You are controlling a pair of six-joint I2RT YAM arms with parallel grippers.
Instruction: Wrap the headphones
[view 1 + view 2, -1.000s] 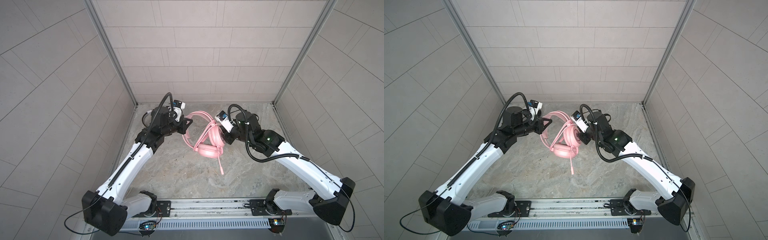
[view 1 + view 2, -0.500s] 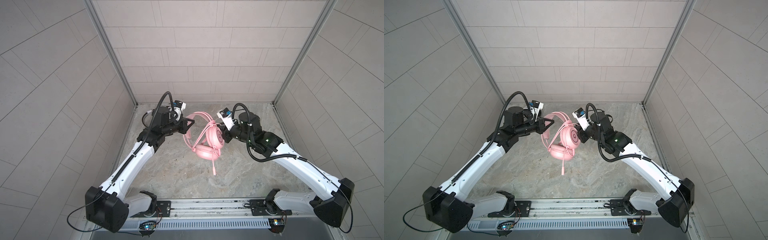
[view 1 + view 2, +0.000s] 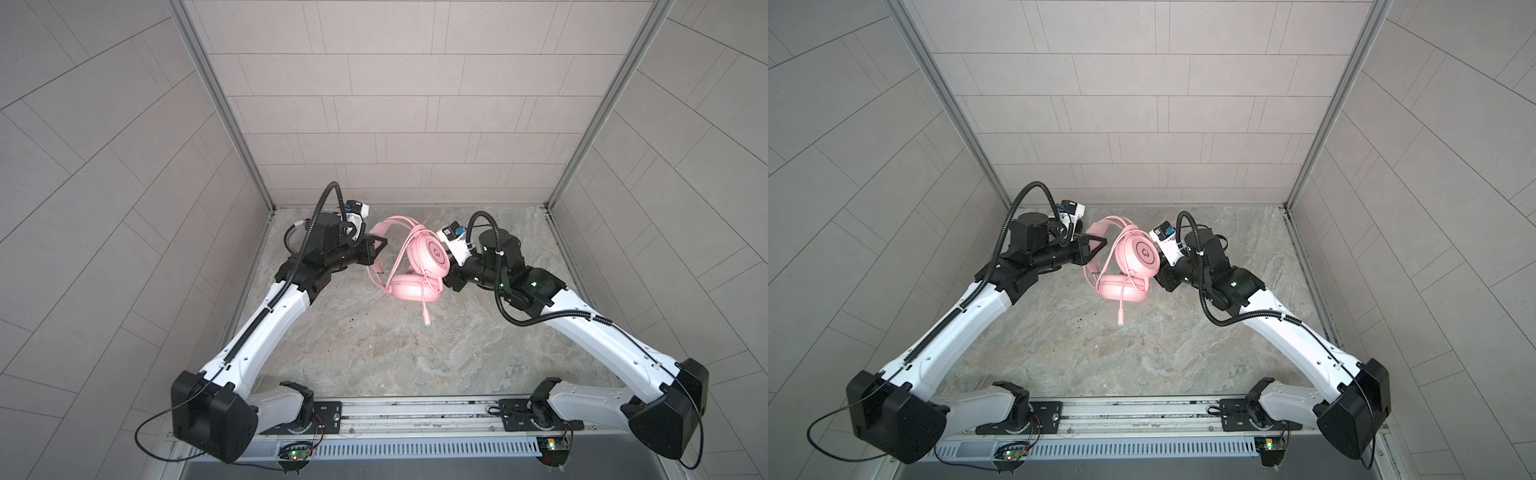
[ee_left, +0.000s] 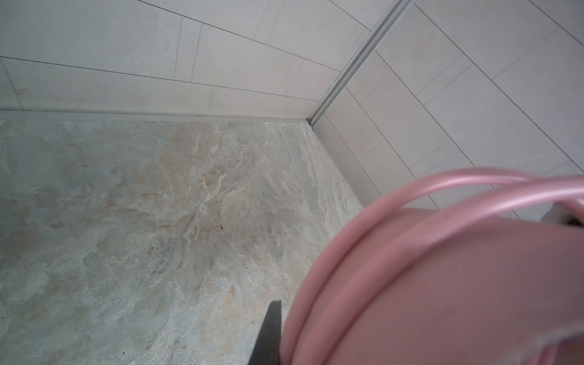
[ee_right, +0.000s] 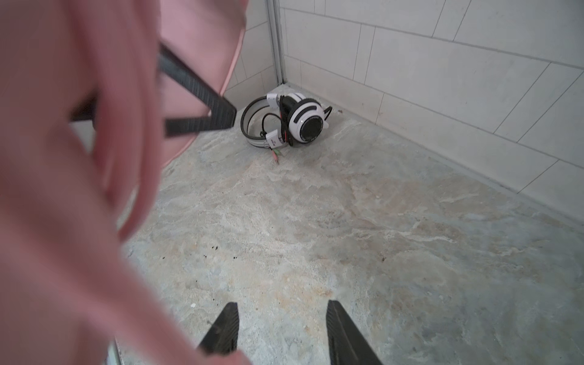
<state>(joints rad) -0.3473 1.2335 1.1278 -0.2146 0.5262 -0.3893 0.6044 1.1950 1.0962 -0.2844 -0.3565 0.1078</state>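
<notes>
One pink headset (image 3: pixel 428 259) hangs clear of the bench (image 5: pixel 379 237), its band clenched in the left fingers (image 5: pixel 196 126), probably so its cable (image 3: pixel 424 307) can be wound, right fingers (image 5: pixel 222 325) gaping empty beside its cup, white headset (image 5: pixel 300 121) well beyond them.

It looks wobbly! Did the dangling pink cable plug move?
Yes. The pink cable plug swung left in both top views, away from the right-hand metal corner post.

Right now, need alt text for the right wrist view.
A blurred pink headset fills the near field, pinched by the left gripper. The right gripper is open, holding nothing, above the stone-look tabletop. Farther off, a white-and-black headset with its cable looped around it lies by the tiled corner.
</notes>
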